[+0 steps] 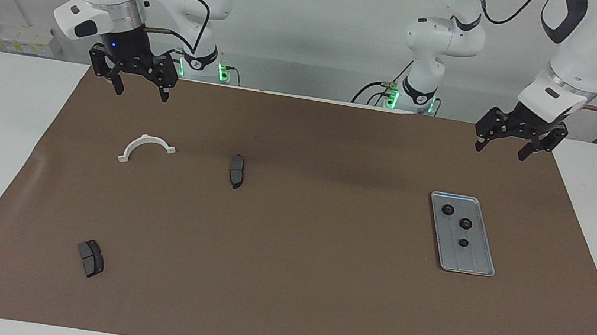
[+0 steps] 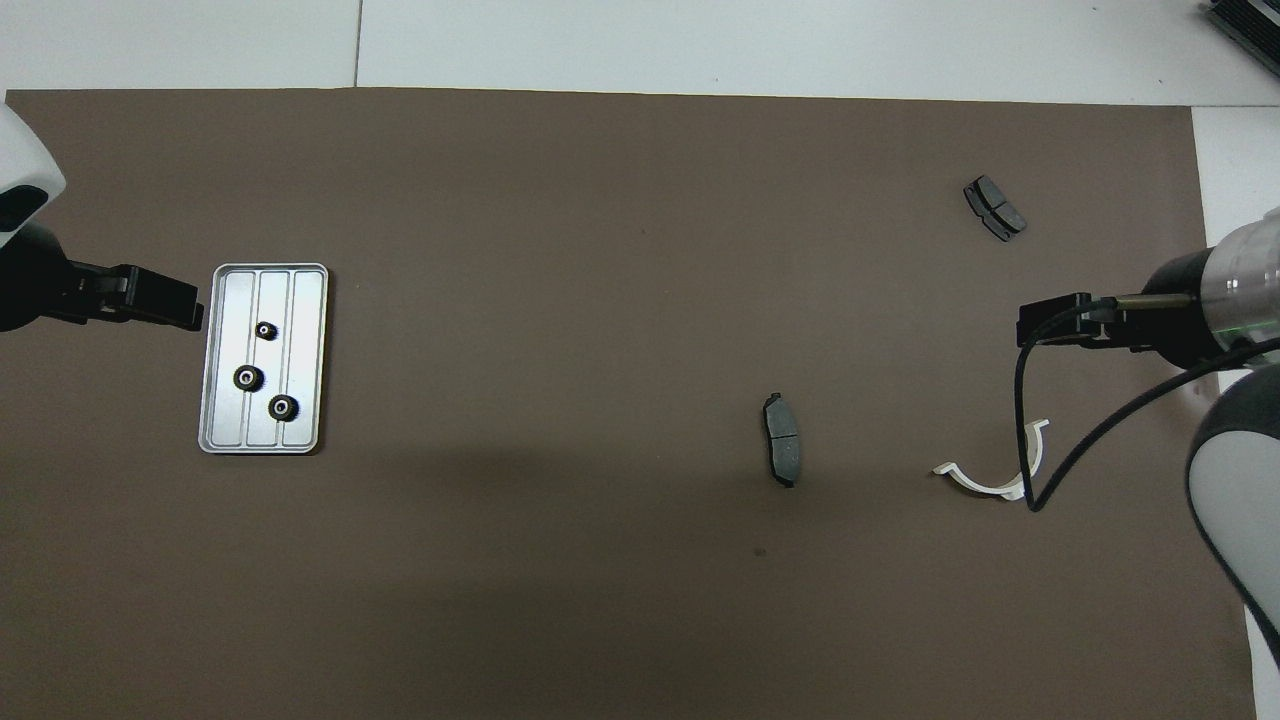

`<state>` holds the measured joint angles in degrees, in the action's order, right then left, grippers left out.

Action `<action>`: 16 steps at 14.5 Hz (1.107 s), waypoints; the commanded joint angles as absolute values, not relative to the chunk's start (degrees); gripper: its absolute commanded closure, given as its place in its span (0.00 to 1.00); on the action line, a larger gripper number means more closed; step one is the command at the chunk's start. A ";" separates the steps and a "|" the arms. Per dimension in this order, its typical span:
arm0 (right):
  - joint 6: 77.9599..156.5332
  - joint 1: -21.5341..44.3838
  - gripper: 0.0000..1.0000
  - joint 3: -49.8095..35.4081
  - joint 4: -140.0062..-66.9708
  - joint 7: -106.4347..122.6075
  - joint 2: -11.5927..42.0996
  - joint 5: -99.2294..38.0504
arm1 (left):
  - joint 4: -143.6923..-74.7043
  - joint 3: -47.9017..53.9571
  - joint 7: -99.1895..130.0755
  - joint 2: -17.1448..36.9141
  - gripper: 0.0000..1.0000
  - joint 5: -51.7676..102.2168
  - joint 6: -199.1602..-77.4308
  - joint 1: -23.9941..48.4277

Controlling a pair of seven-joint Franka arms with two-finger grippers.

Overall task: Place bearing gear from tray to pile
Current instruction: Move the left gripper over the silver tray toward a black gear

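Observation:
The silver-grey ridged tray [image 1: 474,260] [image 2: 305,300] lies on the brown mat toward the left arm's end of the table. Three small black bearing gears rest in it: one [image 1: 447,210] [image 2: 284,407] nearest the robots, one [image 1: 466,223] [image 2: 248,377] in the middle, one [image 1: 464,242] [image 2: 265,330] farthest. No pile is in view. My left gripper [image 1: 502,150] [image 2: 190,312] hangs open and empty over the mat beside the tray. My right gripper [image 1: 142,93] [image 2: 1025,330] hangs open and empty at the right arm's end.
A dark grey brake pad [image 1: 237,171] [image 2: 782,440] lies alone mid-mat. A second brake pad [image 1: 90,258] [image 2: 994,208] lies farther from the robots toward the right arm's end. A white plastic arch [image 1: 147,148] [image 2: 1000,478] sits under the right gripper's area.

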<state>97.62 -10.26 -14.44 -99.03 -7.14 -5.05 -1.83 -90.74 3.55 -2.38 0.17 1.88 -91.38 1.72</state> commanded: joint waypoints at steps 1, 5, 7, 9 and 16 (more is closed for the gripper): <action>98.09 -11.25 0.00 -14.85 -100.63 -5.71 -6.59 -3.16 | -92.90 3.60 -3.43 -1.49 0.00 2.55 -92.81 1.23; 98.09 -11.16 0.00 -14.77 -100.63 -5.71 -6.59 -3.25 | -92.29 3.52 -2.99 -1.49 0.00 2.46 -93.25 1.32; 98.09 -11.16 0.00 -14.85 -100.63 -5.71 -6.59 -3.25 | -92.72 3.43 -2.72 -1.67 0.00 2.46 -92.55 1.06; 98.09 -11.25 0.00 -14.85 -100.63 -5.71 -6.59 -3.25 | -95.25 3.43 -2.72 -2.89 0.00 2.03 -93.77 0.10; 98.09 -11.25 0.00 -14.77 -100.63 -5.71 -6.59 -3.25 | -110.80 3.43 6.46 -3.34 0.00 1.41 -109.57 -3.78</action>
<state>97.62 -10.26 -14.44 -99.03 -7.14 -5.05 -1.83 -103.19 2.97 0.66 -1.49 1.72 -103.59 -3.03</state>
